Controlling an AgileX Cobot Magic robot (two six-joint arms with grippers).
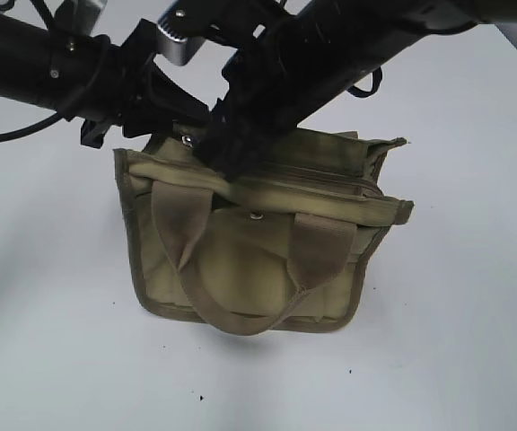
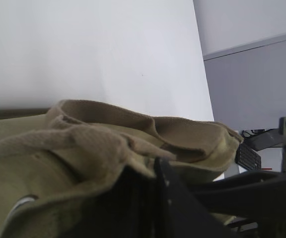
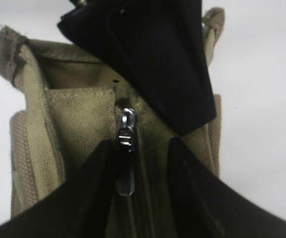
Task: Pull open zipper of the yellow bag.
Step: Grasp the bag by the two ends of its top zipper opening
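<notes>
Both my arms meet over the khaki canvas tote bag (image 1: 249,260) on the white table (image 1: 456,341).

My left gripper (image 1: 106,126) is pinched shut on the bag's top corner fabric. My right gripper (image 3: 140,163) stands half-open, its dark fingers (image 3: 91,193) straddling the khaki zipper line's silver metal pull tab (image 3: 125,148), not visibly clamped.

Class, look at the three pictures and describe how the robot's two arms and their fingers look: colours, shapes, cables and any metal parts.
Both arms are matt black with thick tubular links. The left arm carries a thin black cable looping beneath it and the right arm a silver metal block near its wrist. The right arm is bulkier and angular, with a small black cable loop on its side. The right gripper has broad, flat black fingers tapering to wedge tips.
</notes>
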